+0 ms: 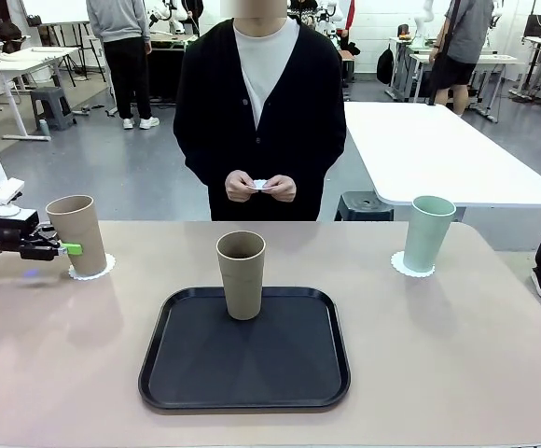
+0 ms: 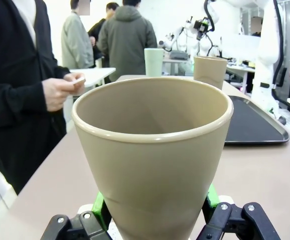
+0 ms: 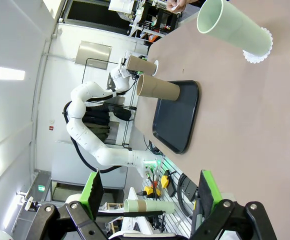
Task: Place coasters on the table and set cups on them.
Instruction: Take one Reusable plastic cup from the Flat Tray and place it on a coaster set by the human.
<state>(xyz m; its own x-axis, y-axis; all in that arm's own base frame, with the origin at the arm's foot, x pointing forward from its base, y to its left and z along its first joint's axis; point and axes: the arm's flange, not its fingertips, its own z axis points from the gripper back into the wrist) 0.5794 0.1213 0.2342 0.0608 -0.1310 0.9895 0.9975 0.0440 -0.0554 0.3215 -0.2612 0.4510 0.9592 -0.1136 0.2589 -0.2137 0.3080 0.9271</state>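
Observation:
A beige-brown cup [image 1: 76,233] stands on a white scalloped coaster [image 1: 93,270] at the table's [image 1: 438,355] left end. My left gripper [image 1: 70,249] is shut on it low down, green pads [image 2: 99,210] pressed against both sides of the cup [image 2: 152,150]. A second beige cup [image 1: 241,273] stands on the black tray [image 1: 244,350]. The mint green cup [image 1: 426,233] rests on a coaster [image 1: 409,267] at the right. The person holds another white coaster [image 1: 259,185] in both hands. My right gripper [image 3: 150,200] hangs open and empty, away from the green cup [image 3: 232,30].
The black tray lies in the middle near the front edge. The person stands close behind the table's far edge. A white table [image 1: 438,149] and a stool [image 1: 364,205] are behind at the right. My left arm [image 3: 90,130] reaches to the cup at the table's left end.

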